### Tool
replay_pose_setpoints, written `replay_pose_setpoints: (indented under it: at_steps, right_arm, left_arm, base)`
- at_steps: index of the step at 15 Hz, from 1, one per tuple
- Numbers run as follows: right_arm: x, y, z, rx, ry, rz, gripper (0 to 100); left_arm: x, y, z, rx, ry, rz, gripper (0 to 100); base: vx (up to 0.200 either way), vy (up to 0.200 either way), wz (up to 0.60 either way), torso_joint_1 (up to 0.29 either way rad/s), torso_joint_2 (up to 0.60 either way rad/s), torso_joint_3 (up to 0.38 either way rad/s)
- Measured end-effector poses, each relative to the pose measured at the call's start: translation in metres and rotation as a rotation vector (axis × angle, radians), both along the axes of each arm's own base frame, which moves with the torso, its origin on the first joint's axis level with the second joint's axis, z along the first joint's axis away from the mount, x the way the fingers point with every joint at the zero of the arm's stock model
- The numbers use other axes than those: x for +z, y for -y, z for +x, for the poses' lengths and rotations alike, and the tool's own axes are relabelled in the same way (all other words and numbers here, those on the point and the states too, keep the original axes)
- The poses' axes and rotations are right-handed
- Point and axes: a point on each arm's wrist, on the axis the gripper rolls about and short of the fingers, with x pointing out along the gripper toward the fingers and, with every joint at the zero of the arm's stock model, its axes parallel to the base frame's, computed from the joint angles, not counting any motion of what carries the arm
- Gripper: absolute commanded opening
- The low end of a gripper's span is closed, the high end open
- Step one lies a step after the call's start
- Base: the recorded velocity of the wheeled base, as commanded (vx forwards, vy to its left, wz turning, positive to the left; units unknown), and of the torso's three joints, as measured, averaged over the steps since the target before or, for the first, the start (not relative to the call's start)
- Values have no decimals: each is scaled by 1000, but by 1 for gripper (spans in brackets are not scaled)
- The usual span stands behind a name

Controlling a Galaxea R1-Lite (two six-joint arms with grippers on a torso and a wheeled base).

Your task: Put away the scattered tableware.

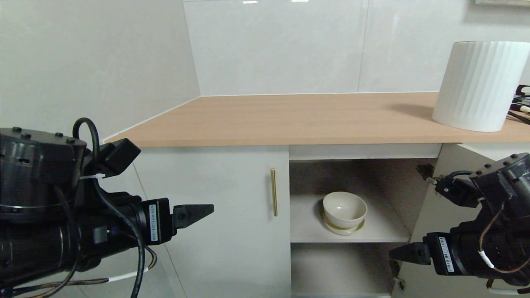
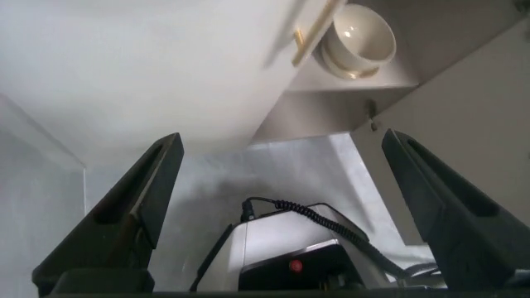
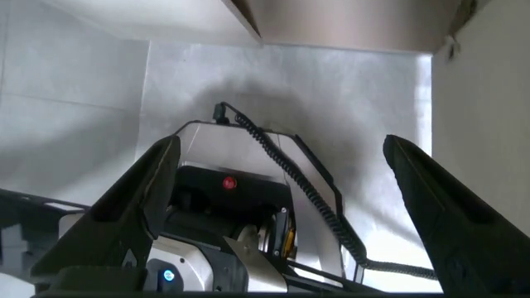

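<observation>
Shelf (image 1: 306, 223): bowl (image 1: 344, 209) between, beyond left end effector (image 1: 193, 215), right end effector (image 1: 408, 253).

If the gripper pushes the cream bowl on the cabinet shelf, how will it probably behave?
The bowl looks like glazed ceramic, so it is probably rigid, fragile and somewhat slippery to grip. It sits on a small plate, so a push may slide it off or drag the plate along.

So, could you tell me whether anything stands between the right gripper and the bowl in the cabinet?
Nothing visible does. The bowl sits on a saucer on the shelf, the door beside the right gripper stands open, and the space between them is free.
</observation>
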Motion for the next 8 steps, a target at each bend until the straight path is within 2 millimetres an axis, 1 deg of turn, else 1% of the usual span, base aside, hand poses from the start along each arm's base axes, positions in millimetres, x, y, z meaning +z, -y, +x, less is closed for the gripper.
replay_pose_setpoints:
  at_steps: [8]
  right_arm:
    - [1,1,-2,1,4,0,100]
  left_arm:
    - [-5,1,2,-2,-18,10,100]
  base:
    - [-200,0,0,1,-2,4]
